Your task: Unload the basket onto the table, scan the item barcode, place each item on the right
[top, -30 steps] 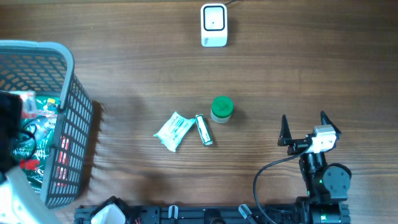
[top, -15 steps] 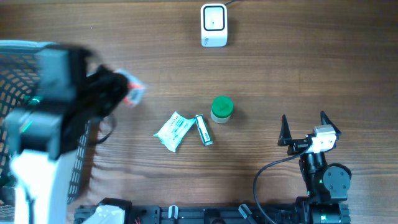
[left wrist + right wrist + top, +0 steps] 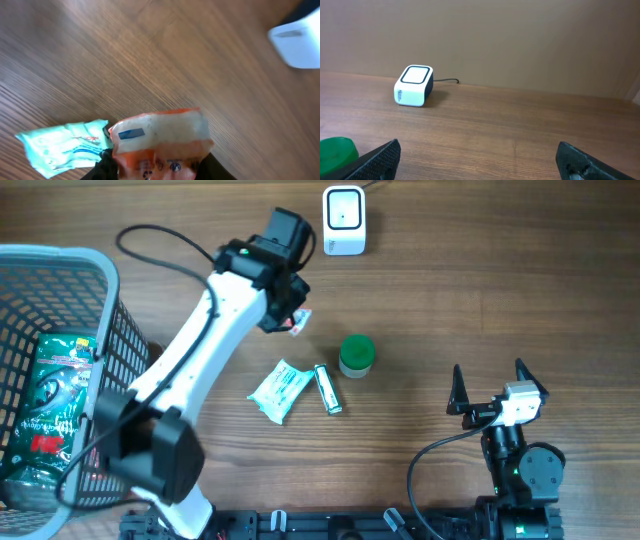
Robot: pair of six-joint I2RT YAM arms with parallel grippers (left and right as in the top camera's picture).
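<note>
My left gripper (image 3: 292,312) is shut on an orange and white snack packet (image 3: 160,142), held above the table a little below and left of the white barcode scanner (image 3: 343,220). In the left wrist view the packet fills the gap between the dark fingers and the scanner (image 3: 296,41) shows at the upper right. From overhead only a corner of the packet (image 3: 299,322) peeks out under the gripper. My right gripper (image 3: 490,388) rests open at the lower right with nothing between its fingers. The scanner (image 3: 413,85) stands far ahead of it on the left.
A grey basket (image 3: 110,395) at the left holds a green bag (image 3: 50,405). On the table lie a mint green wipes packet (image 3: 279,390), a small tube (image 3: 327,389) and a green-lidded jar (image 3: 356,355). The left arm stretches diagonally from the lower left.
The left arm has swung out of the basket and across to the right with the packet, and is still moving near the scanner. The right arm has not moved.
</note>
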